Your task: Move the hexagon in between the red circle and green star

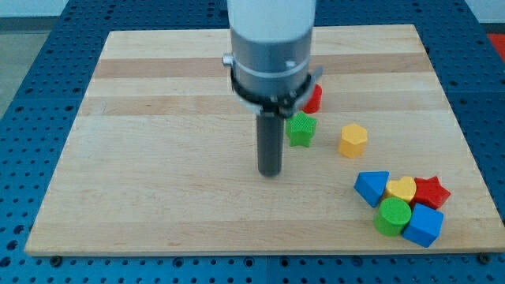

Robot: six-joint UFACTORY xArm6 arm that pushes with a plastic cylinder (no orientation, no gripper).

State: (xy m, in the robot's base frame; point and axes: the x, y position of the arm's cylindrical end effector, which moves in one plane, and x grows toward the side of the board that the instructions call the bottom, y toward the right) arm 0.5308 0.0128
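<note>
The yellow hexagon point(353, 140) lies right of the board's middle. The green star point(301, 128) sits to its left. The red circle point(313, 99) lies just above the star, partly hidden behind the arm's body. My tip point(271, 173) moves low over the board, below and left of the green star and well left of the hexagon, touching no block.
A cluster sits at the view's lower right: a blue triangle point(372, 188), a yellow heart point(402, 189), a red star point(431, 192), a green cylinder point(393, 216) and a blue block point(424, 226). The wooden board point(158, 158) ends close below them.
</note>
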